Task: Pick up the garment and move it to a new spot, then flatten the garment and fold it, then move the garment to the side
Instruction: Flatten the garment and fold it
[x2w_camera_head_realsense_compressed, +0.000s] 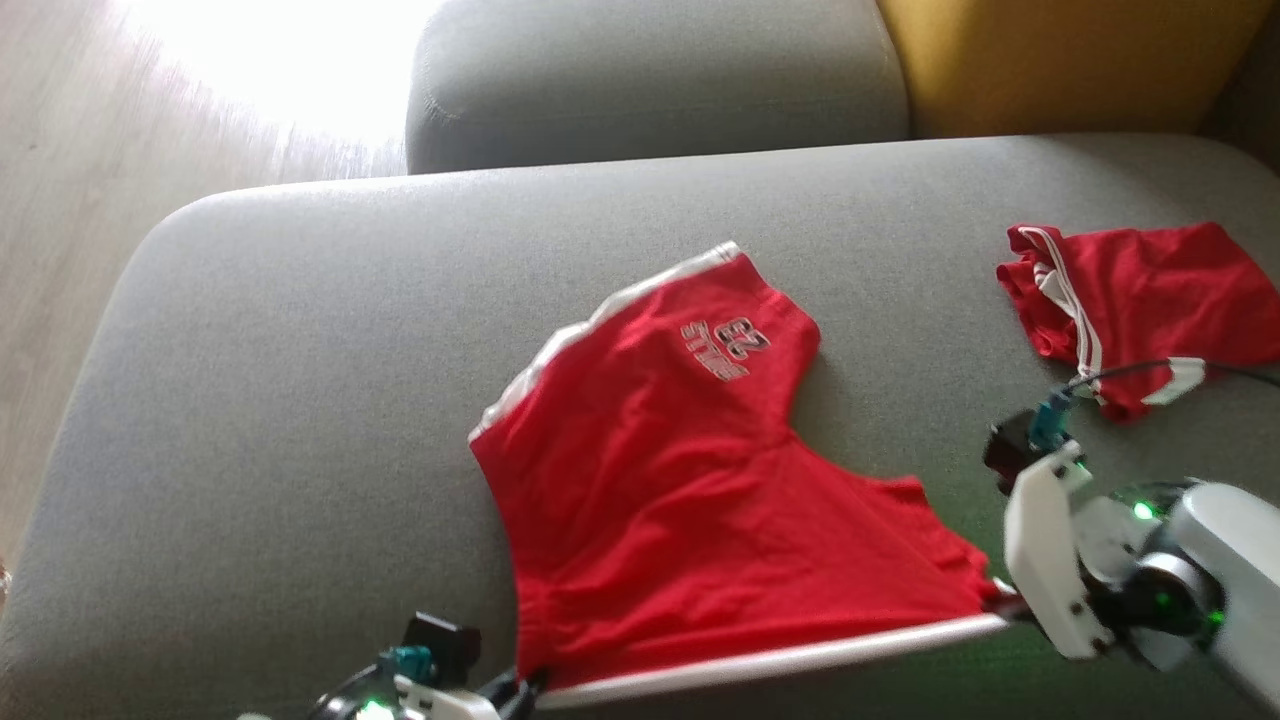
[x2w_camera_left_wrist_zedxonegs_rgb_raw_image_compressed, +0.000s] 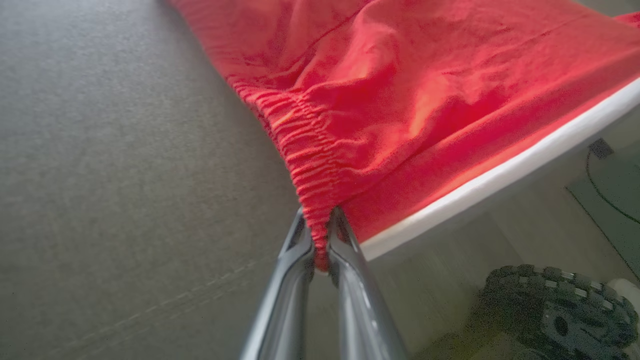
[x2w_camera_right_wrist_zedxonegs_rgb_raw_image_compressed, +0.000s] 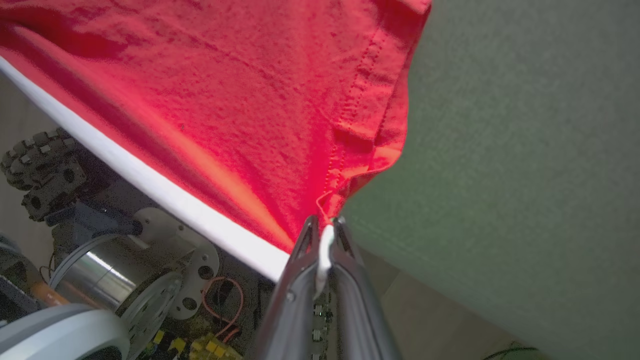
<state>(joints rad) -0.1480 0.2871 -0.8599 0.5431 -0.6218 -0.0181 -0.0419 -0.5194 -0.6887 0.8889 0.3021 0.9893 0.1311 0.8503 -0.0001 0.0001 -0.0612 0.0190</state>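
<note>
garment (x2w_camera_head_realsense_compressed: 680, 480) on cushion (x2w_camera_head_realsense_compressed: 300, 400), centre; second cloth (x2w_camera_head_realsense_compressed: 1140, 290) rightward (well apart)

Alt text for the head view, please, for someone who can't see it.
Red shorts with white trim lie spread on a grey sofa cushion, left gripper and right gripper each pinching a near corner. Another red garment lies at right.

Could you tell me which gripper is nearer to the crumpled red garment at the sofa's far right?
Right. The right gripper pinches the shorts' corner just short of the crumpled garment; the left gripper pinches the opposite corner, much farther off.
</note>
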